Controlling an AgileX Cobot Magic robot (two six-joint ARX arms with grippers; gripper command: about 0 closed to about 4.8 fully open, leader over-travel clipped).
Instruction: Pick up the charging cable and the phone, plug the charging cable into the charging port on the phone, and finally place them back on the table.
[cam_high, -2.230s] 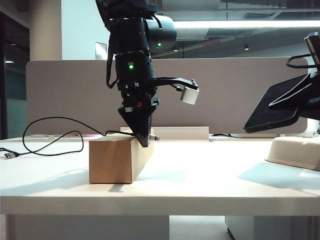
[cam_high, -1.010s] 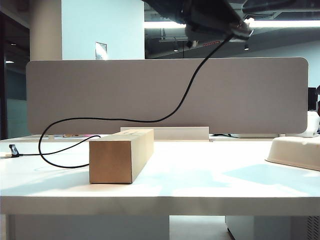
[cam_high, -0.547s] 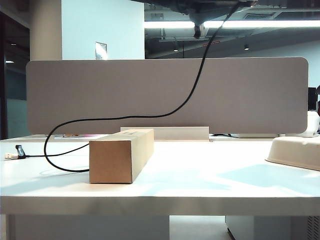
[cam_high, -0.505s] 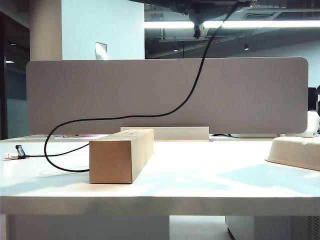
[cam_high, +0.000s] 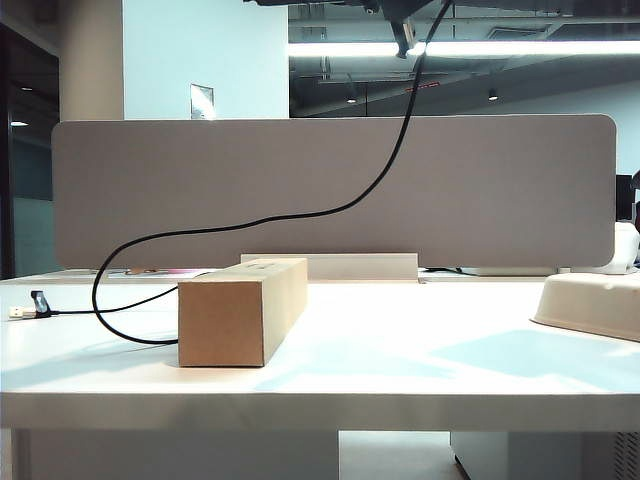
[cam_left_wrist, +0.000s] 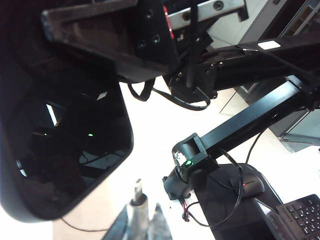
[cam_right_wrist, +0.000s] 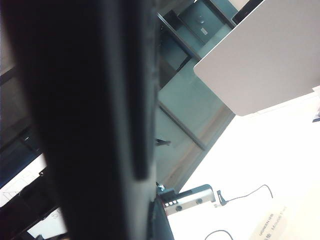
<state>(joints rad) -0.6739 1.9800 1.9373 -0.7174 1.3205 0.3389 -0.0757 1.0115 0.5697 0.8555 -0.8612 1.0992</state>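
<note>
Charging cable: black cord descending from top centre of frame, looping at left down to the table; USB plug at far left. Cardboard box, left of centre. White stand, right edge.

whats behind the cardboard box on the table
Behind the cardboard box the charging cable runs from its loop on the table up toward the top edge, before the grey partition. The box hides part of it.

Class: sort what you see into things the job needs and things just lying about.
Job: charging cable, plug pinched by left gripper aloft; phone, clamped by right gripper beside it; table.
Lying about: cardboard box, white stand, divider panel.
</note>
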